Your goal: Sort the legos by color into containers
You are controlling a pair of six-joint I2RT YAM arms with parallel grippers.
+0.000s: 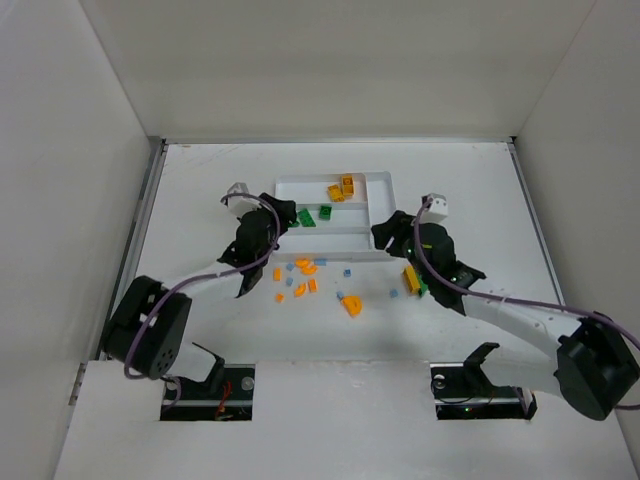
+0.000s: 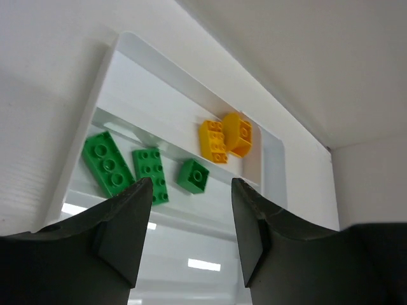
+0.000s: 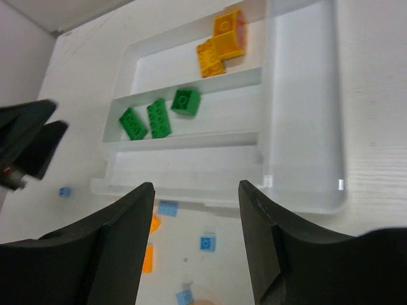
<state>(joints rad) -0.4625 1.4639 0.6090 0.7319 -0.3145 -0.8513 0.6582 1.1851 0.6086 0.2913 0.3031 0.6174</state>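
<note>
Closest to the arm bases, the small loose plastic lego pieces (image 1: 312, 285) lie scattered on the white counter (image 1: 200, 320). There is an orange cluster (image 1: 300, 268) toward the left and a larger orange piece (image 1: 352, 305) near the middle. A few tiny light blue bits (image 1: 348, 272) sit among them, and a yellow brick with green against it (image 1: 411, 280) lies tight beside the right forearm. That brick's long axis seems to run near-to-far along the arm; the other pieces are too small to read.

Just beyond them are the hands. The left hand (image 1: 275, 220) hangs at the left end of the tray with its fingers apart and nothing between them. The right hand (image 1: 388, 232) sits at the tray's near right corner, likewise spread and empty. Both point away, toward the tray, so every unsorted piece lies behind the fingertips on the near side. I'd judge the next pick turns on that: a hand must draw back toward its base before it can come down on anything. The orange cluster is nearer the left hand. The yellow-and-green brick and the larger orange piece are nearer the right.

Farthest off is the shallow white rectangular plastic tray (image 1: 300, 181). Its near long slot shows no bricks, the middle one holds three green bricks (image 1: 305, 215), and the far one holds yellow-orange bricks (image 1: 342, 187). The narrow upright slot on the right shows nothing in it.
</note>
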